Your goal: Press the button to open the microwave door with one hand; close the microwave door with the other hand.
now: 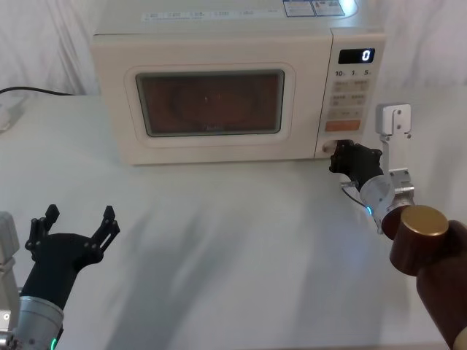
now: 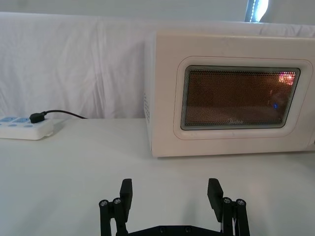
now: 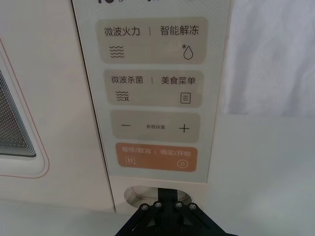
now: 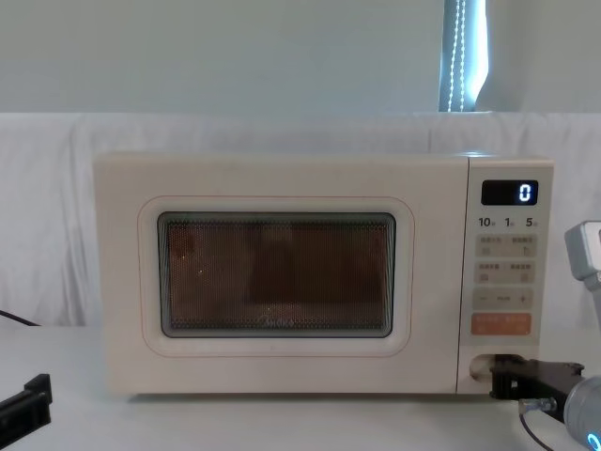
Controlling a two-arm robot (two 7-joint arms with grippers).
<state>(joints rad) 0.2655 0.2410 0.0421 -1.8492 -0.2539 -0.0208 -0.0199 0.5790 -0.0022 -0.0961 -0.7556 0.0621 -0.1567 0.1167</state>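
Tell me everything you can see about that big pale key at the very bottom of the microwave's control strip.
The button is a wide, cream, pill-shaped key with no print, apparently smooth plastic, sitting just under the orange key at the foot of the control panel. It is no larger than the printed keys above. The right tool, black, is at its face, seemingly pressing it and covering its middle. The microwave door is shut.

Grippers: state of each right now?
Left gripper: open, holding nothing, low over the table.
Right gripper: at the button; fingers cannot be told.
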